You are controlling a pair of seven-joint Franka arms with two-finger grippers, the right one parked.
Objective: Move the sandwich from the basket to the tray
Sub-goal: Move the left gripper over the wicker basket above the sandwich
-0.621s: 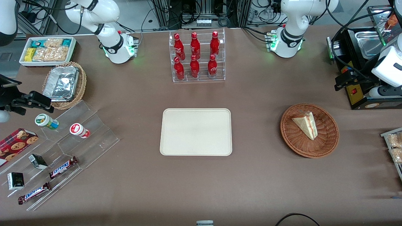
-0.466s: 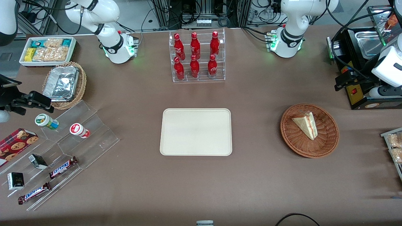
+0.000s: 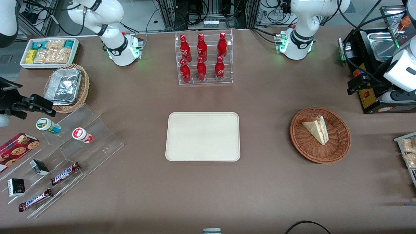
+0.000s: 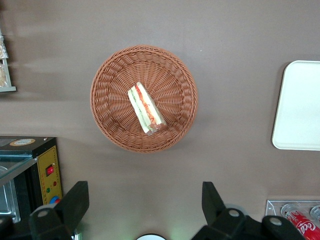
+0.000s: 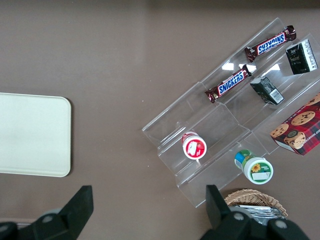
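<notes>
The sandwich (image 3: pixel 316 129), a pale wedge with red and green filling along one edge, lies in the round reddish-brown wicker basket (image 3: pixel 338 151) toward the working arm's end of the table. The left wrist view looks straight down on the sandwich (image 4: pixel 145 107) and basket (image 4: pixel 107 90). The cream tray (image 3: pixel 202 136) sits bare at the table's middle, and its edge (image 4: pixel 299 107) also shows in the wrist view. My left gripper (image 3: pixel 353 85) hangs high above the table, farther from the front camera than the basket. It is open (image 4: pixel 144 192), fingers wide apart with nothing between them.
A black machine (image 3: pixel 369 97) stands beside the gripper at the working arm's end. A clear rack of red bottles (image 3: pixel 203 58) stands farther back than the tray. Snack packets (image 3: pixel 408 151) lie at the table edge near the basket. A clear stepped shelf (image 3: pixel 65 156) with snacks lies toward the parked arm's end.
My left gripper and wrist have shifted very slightly. The sandwich, basket and tray have not moved.
</notes>
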